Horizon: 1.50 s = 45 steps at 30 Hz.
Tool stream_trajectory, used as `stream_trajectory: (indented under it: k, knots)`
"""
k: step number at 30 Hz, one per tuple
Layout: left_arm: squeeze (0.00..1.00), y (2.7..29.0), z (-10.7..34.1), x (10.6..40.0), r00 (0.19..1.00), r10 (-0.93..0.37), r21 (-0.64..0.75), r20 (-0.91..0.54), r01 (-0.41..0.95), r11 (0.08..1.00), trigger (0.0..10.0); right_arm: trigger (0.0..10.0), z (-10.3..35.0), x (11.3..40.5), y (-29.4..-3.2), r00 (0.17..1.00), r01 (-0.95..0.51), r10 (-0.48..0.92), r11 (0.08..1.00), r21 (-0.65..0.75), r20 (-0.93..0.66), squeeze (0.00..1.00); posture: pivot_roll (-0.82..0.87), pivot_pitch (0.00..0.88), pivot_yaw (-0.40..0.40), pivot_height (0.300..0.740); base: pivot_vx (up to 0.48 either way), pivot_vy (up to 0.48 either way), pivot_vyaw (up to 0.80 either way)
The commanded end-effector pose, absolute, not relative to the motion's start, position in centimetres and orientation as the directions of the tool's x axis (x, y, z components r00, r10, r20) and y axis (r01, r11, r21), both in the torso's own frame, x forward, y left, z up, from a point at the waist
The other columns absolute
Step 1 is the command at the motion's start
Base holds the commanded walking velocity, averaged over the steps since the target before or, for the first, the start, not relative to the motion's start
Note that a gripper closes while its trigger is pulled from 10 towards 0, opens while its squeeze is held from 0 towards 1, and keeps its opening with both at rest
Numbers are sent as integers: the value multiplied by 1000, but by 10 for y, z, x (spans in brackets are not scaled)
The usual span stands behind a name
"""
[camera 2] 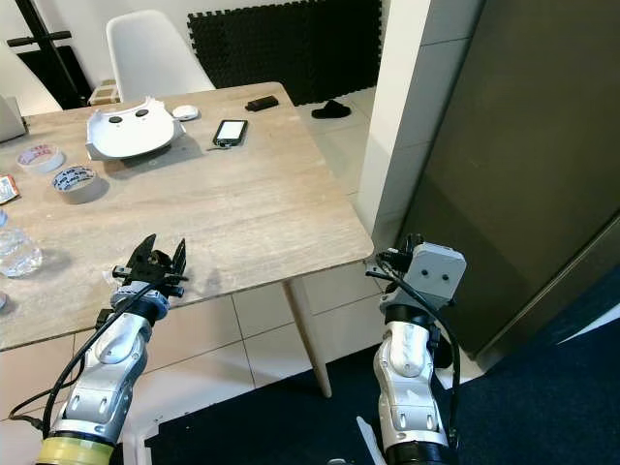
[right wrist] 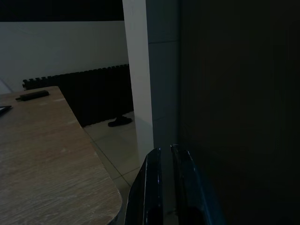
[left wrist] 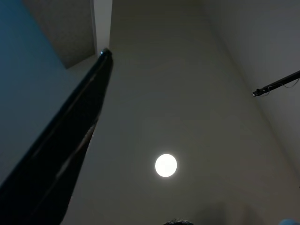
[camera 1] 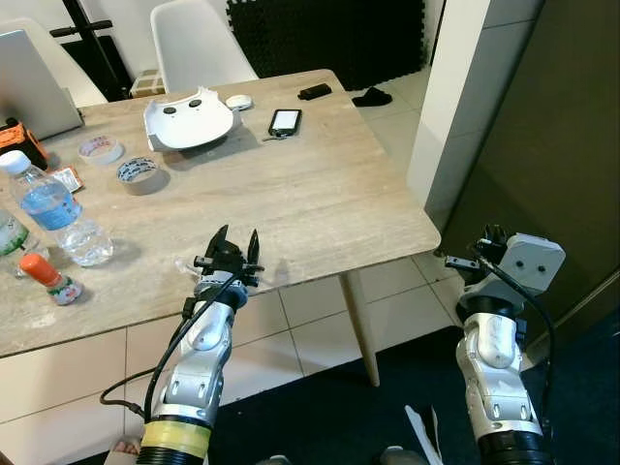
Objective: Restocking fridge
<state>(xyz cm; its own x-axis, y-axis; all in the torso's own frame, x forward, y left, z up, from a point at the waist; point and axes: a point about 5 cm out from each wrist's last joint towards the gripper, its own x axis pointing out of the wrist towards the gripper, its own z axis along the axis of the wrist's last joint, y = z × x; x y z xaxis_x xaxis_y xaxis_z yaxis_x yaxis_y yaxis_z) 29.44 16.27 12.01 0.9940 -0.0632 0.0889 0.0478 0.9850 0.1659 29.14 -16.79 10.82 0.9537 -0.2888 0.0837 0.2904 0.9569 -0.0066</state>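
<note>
While the dark, matte fridge (camera 2: 523,165) stands shut, left gripper (camera 1: 232,254) — fingers spread, empty — hovers at the bench (camera 1: 291,194) edge; right gripper (right wrist: 164,187) nearly closed, empty.

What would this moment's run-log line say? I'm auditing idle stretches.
phase: pre-grasp | left gripper: open, raised over table edge | right gripper: shut, facing dark fridge | water bottle: untouched on table

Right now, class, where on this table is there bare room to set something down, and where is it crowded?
The widest free patch is the table's right half, bordered by the phone, the tape roll and the right and near edges. The left end is crowded: water bottle, small orange-capped bottle, second tape roll. The left end effector hovers over the near edge.
</note>
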Motion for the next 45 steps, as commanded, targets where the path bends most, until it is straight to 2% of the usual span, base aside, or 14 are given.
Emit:
stream_trajectory:
  k: [1, 45]
  knots:
    - [0, 161, 116, 294, 996, -55, 154, 67, 45, 987, 10000, 10000, 105, 290, -171, 954, 294, -293, 956, -12, 69, 0, -35, 94, 28, 740, 0, 0, 0]
    - [0, 168, 120, 294, 996, -42, 178, 79, 28, 984, 10000, 10000, 105, 288, -172, 952, 302, -301, 953, -13, 64, 0, -30, 109, 35, 740, 0, 0, 0]
